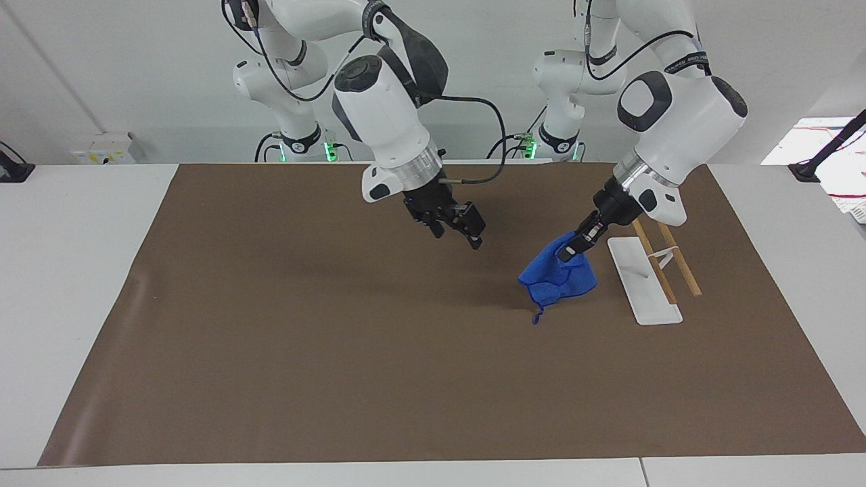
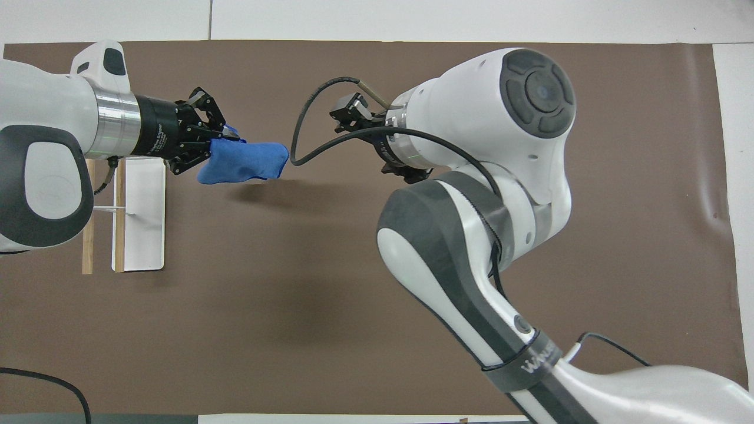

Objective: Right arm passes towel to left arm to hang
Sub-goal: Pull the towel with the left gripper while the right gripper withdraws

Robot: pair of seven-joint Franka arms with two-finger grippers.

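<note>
The blue towel [image 1: 560, 279] hangs bunched from my left gripper [image 1: 572, 247], which is shut on its upper corner. Its thin loop cord [image 1: 538, 316] dangles below. The towel is over the mat beside the rack's white base [image 1: 643, 281], toward the table's middle. In the overhead view the left gripper [image 2: 227, 140] holds the towel [image 2: 244, 162] out sideways. My right gripper [image 1: 459, 232] is open and empty over the middle of the mat, apart from the towel. In the overhead view it shows to the left of its own wrist.
The rack has two thin wooden rails [image 1: 666, 260] lying beside its white base, at the left arm's end; they also show in the overhead view [image 2: 121, 218]. A brown mat [image 1: 338, 338] covers the table.
</note>
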